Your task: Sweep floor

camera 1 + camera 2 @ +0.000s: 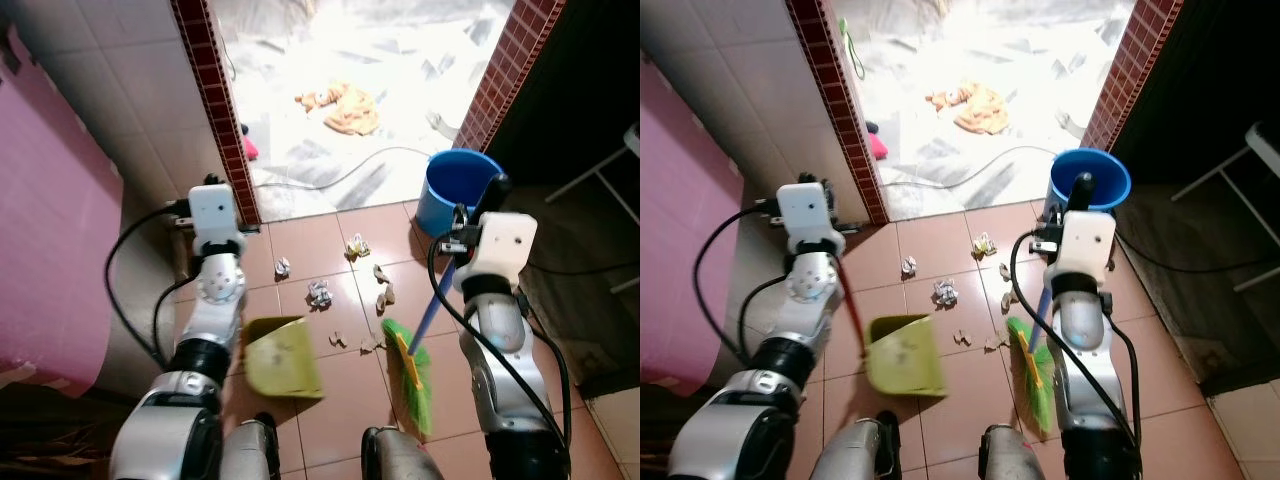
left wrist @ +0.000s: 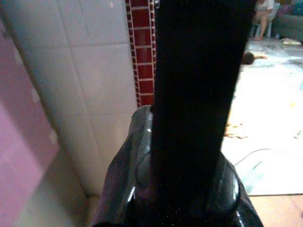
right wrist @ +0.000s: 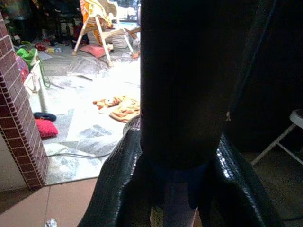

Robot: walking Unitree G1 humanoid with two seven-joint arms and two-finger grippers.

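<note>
A yellow-green dustpan rests on the brown floor tiles just ahead of my feet, on a red handle that runs up to my left gripper, which is shut on it. My right gripper is shut on the blue handle of a broom whose green bristles touch the floor right of the dustpan. Several crumpled paper scraps and small bits lie between the bristles and the doorway. Each wrist view has the black grip of the held handle across its centre.
A blue bucket stands by the right brick doorpost. Past the left brick post lies a bright floor with an orange cloth and a cable. A pink surface is at left, white chair legs at right. A person sits far off.
</note>
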